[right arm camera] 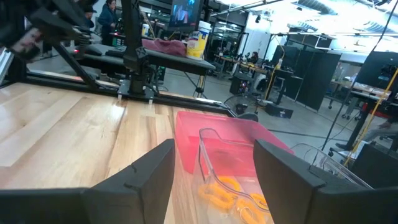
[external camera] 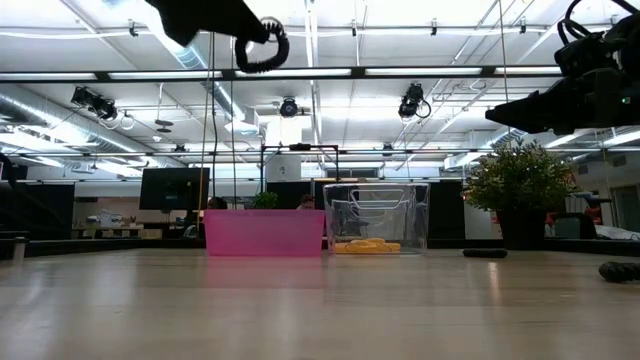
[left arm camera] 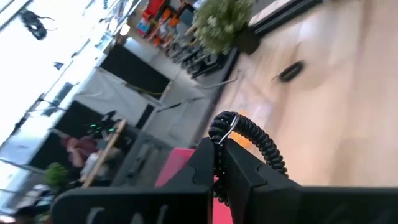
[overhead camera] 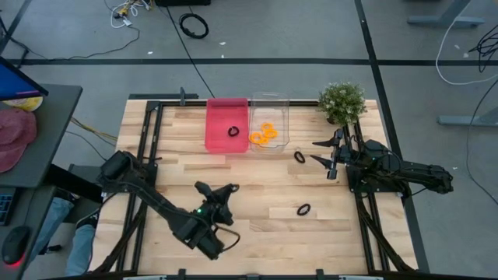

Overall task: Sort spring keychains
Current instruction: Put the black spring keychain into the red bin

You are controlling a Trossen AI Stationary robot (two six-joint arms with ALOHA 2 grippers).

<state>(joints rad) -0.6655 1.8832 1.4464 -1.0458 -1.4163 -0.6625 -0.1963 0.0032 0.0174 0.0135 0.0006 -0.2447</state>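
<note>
Transport step in hand. Left gripper point(left arm camera: 219, 163), raised above the table's near middle, is clamped on a black spring keychain point(left arm camera: 247, 138). Next move, in my judgement: carry it far to the pink bin point(overhead camera: 226, 124) and release. Right gripper point(overhead camera: 327, 153) waits with fingers spread near the clear bin point(overhead camera: 269, 105).

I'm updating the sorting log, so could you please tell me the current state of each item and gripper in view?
Left gripper: shut on a black spring keychain, raised above the table.
Right gripper: open, empty, near the plant.
Pink bin: holds one black keychain.
Clear bin: holds orange keychains.
Two black keychains: loose on the table.
</note>
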